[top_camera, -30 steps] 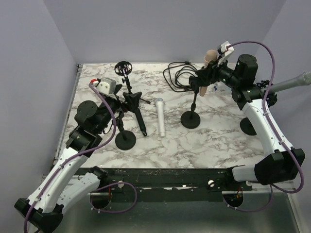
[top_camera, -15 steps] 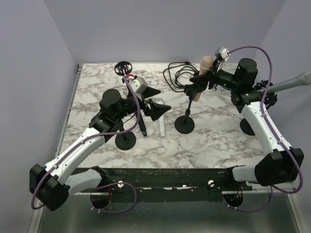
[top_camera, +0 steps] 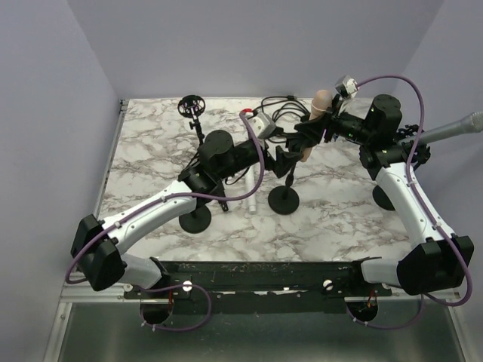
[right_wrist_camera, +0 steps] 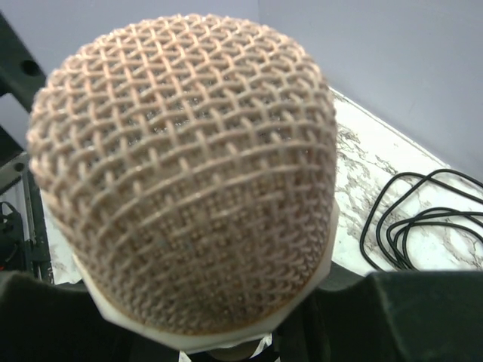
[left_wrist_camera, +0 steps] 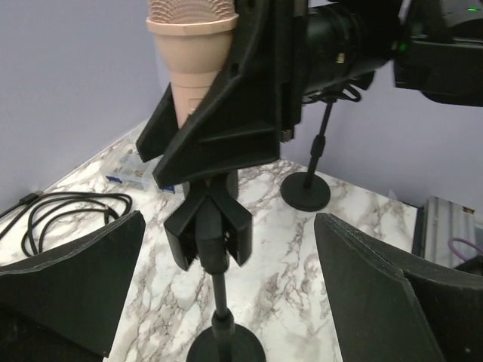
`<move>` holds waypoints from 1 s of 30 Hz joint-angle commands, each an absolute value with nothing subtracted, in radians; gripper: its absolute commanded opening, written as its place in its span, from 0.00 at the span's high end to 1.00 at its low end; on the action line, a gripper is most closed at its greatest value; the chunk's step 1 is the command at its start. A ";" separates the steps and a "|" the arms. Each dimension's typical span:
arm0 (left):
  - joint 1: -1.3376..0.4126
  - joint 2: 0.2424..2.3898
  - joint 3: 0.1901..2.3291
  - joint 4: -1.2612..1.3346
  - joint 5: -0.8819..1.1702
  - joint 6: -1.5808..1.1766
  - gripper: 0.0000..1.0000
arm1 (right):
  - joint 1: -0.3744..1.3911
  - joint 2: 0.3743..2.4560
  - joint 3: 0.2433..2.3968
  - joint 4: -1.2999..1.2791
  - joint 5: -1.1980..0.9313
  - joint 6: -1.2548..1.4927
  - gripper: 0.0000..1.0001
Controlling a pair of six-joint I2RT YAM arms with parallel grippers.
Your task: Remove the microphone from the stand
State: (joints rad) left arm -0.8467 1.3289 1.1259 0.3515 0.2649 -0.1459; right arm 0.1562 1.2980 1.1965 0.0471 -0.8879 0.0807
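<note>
Counted three microphones: tan microphone [top_camera: 321, 100] at 1 o'clock, white microphone [top_camera: 250, 202] lying near the table's centre, grey microphone [top_camera: 453, 128] at 3 o'clock past the edge. Three round-base stands were there: centre stand [top_camera: 283, 200] at 5 o'clock, left stand [top_camera: 195, 219] at 8 o'clock, right stand [top_camera: 383, 197] at 4 o'clock, partly hidden. One shock mount [top_camera: 192, 105] sat at 11 o'clock. One coiled cable [left_wrist_camera: 68, 207] lay at 12 o'clock.

microphone [right_wrist_camera: 189, 173] — tan woven mesh grille, matt | stand [left_wrist_camera: 212, 230] — matt black | table [top_camera: 147, 143] smooth, white veined marble-look
</note>
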 commanded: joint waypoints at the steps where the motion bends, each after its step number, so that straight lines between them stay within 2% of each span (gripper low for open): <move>1: -0.853 1.414 1.211 0.354 0.187 -0.140 0.01 | 0.163 1.274 1.180 0.081 -0.926 0.136 0.99; 20: -0.861 1.501 1.199 0.371 0.156 -0.086 0.12 | 0.162 1.269 1.183 0.082 -0.921 0.140 0.99; 23: -0.861 1.516 1.212 0.359 0.154 -0.079 0.16 | 0.162 1.270 1.184 0.079 -0.922 0.141 0.99; 25: -0.860 1.529 1.235 0.328 0.171 -0.064 0.27 | 0.163 1.273 1.186 0.078 -0.922 0.141 0.99; 28: -0.861 1.543 1.274 0.262 0.190 -0.042 0.50 | 0.162 1.272 1.187 0.076 -0.923 0.140 0.99; 29: -0.861 1.542 1.276 0.256 0.194 -0.035 0.62 | 0.162 1.271 1.187 0.077 -0.924 0.140 0.99; 30: -0.861 1.538 1.274 0.256 0.197 -0.030 0.84 | 0.163 1.271 1.187 0.076 -0.925 0.140 0.99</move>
